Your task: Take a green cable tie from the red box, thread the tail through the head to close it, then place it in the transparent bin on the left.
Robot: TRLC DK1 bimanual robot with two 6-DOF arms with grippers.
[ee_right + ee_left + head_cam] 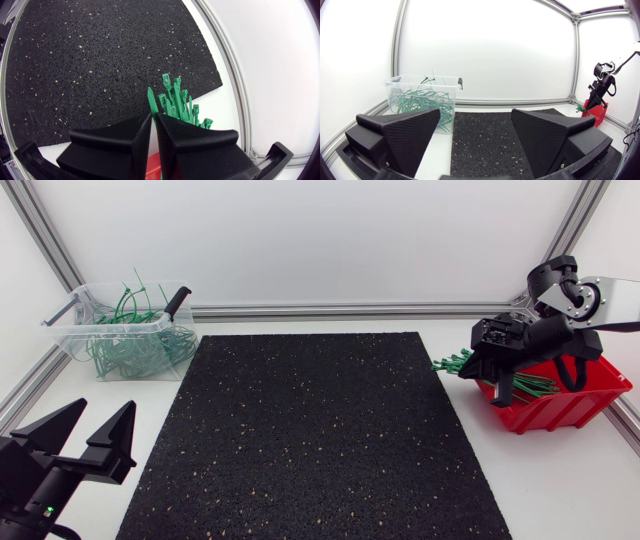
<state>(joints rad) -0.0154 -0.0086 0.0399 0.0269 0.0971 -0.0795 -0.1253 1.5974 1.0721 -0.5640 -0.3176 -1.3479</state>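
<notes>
Status: right gripper [153, 115] pinches green cable tie [150, 97] by tail over red box [590, 398], 3 o'clock. Likely light, springy, slick: squeeze flat faces. Left gripper [106, 408] spread, 8 o'clock.

White walls [320, 240], aluminium rails [330, 310], a white table [560, 470]. A speckled black mat [310, 430], perhaps rubber, lies ahead of the left jaws.

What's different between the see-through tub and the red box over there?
The transparent bin is see-through and stands on the left; the red box is opaque and stands on the right. The bin's looped ties form a tangle; the box's straight ties poke over its edge. The right hand is at the red box, seemingly pinching one tie; no hand is near the bin. Both hold green cable ties.
</notes>
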